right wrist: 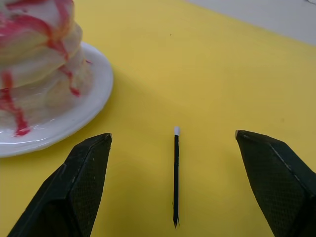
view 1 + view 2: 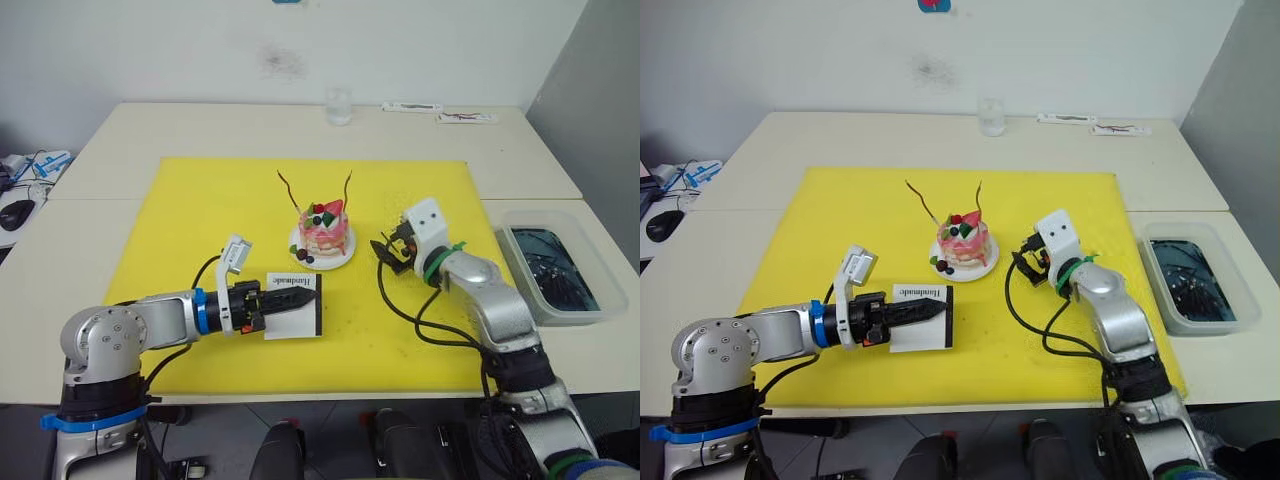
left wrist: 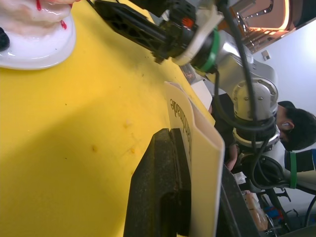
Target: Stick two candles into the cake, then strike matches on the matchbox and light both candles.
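Note:
The pink layered cake (image 2: 322, 236) sits on its white plate (image 2: 345, 256) in the middle of the yellow mat. Two thin wavy candles stand in it, one leaning left (image 2: 288, 190), one on the right (image 2: 347, 187). In front of the cake lies the white matchbox (image 2: 293, 305), and my left gripper (image 2: 308, 297) is shut on it, its fingers (image 3: 153, 187) clamping the box (image 3: 202, 163) edge. My right gripper (image 2: 388, 255) is open just right of the plate, low over the mat. A short dark match (image 1: 176, 177) with a white tip lies between its fingers (image 1: 89, 182).
The yellow mat (image 2: 200, 220) covers the table's centre. A clear glass (image 2: 339, 104) stands at the back. A clear bin (image 2: 553, 265) with dark contents is at the right edge. Small flat items (image 2: 440, 112) lie at the back right, a mouse (image 2: 15, 213) at the far left.

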Available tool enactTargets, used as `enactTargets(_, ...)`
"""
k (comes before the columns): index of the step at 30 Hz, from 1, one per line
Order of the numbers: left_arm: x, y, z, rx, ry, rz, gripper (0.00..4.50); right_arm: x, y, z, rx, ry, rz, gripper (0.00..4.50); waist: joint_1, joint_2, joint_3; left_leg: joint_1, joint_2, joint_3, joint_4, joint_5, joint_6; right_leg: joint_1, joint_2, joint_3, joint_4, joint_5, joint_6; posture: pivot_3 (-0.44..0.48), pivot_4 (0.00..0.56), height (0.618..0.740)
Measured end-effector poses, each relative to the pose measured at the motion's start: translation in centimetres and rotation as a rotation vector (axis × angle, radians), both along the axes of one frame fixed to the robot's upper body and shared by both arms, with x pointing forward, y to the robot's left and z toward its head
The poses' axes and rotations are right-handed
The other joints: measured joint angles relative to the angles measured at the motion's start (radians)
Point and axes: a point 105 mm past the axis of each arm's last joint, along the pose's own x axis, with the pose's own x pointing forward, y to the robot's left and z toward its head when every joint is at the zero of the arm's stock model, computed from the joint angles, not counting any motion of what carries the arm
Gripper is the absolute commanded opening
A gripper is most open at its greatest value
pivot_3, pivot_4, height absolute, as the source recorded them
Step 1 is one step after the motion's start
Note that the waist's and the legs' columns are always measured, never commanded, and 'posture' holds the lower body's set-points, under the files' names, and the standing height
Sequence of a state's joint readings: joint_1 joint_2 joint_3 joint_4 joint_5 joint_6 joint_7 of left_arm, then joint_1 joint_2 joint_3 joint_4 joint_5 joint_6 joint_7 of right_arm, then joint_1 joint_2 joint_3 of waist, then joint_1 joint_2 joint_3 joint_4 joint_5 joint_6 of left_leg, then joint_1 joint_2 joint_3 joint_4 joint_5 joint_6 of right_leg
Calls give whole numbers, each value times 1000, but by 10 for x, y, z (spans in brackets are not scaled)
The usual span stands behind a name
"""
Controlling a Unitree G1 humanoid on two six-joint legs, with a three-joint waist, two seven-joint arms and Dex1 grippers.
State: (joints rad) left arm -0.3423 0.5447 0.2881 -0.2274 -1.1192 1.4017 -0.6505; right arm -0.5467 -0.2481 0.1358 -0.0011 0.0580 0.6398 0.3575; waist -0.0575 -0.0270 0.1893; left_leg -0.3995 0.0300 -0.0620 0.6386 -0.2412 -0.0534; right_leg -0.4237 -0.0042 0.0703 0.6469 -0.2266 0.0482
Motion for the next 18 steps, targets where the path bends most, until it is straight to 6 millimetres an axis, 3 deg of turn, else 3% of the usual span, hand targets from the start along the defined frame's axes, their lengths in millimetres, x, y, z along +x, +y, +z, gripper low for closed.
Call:
enactTargets(9, -1, -2, 0, -3, -6, 0, 0, 14, -1, -12, 2, -14, -33, 4184, 0, 0, 0, 0, 0, 0, -1, 0, 0, 0, 0, 0, 0, 0, 0, 0, 150, 740)
enactTargets(11, -1, -1, 0, -3, -8, 1, 0, 15, 0, -14, 8, -10, -37, 3614, 0, 0, 0, 0, 0, 0, 0, 0, 0, 0, 0, 0, 0, 0, 1, 0, 150, 740)
enactTargets(18, 1, -1, 1, -3, -19, 11, 0, 12, 7, -17, 34, 22, -39, 998, 2, 0, 0, 0, 0, -1, 1, 0, 0, 1, 0, 0, 0, 1, 1, 0, 150, 740)
